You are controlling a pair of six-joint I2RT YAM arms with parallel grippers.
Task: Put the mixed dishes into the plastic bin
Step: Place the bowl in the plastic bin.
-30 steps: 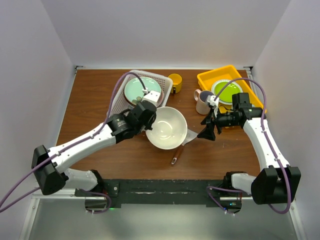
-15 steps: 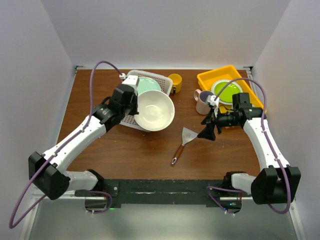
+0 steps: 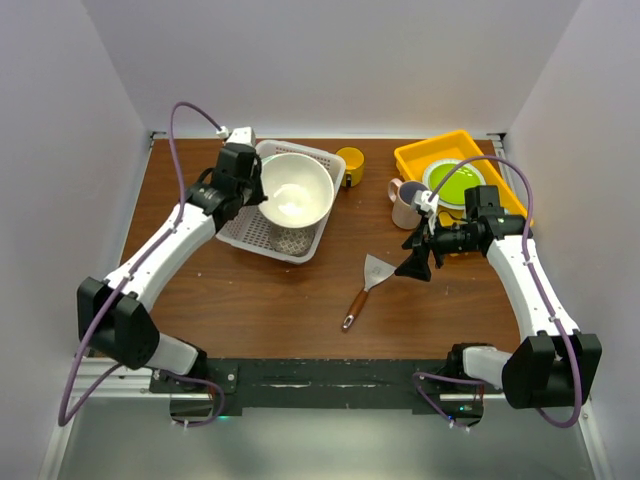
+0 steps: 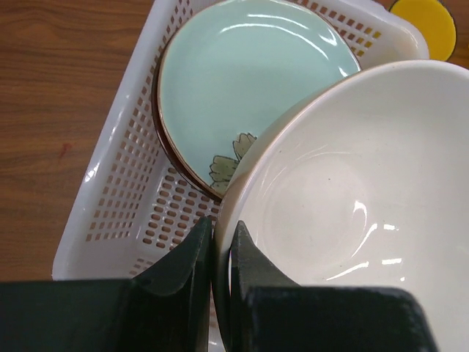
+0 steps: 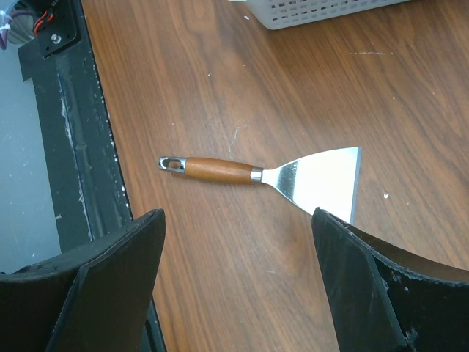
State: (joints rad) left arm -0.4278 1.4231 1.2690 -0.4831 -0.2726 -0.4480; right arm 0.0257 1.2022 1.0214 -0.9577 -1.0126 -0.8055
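A: Where is the large cream bowl (image 3: 295, 188) found relative to the plastic bin (image 3: 262, 236)?

B: It is held over the bin, upper centre-left of the overhead view. Its smooth glazed rim is pinched between the narrowly set jaws of the left gripper (image 4: 220, 238). A glossy pale green plate (image 4: 249, 81) is seen below it, inside the lattice walls.

A: And the right gripper (image 5: 238, 220)?

B: Its jaws are spread wide and nothing is held. It is poised over the wooden-handled spatula (image 5: 220, 170), well apart from the bin. Lowering by the left arm is judged necessary.
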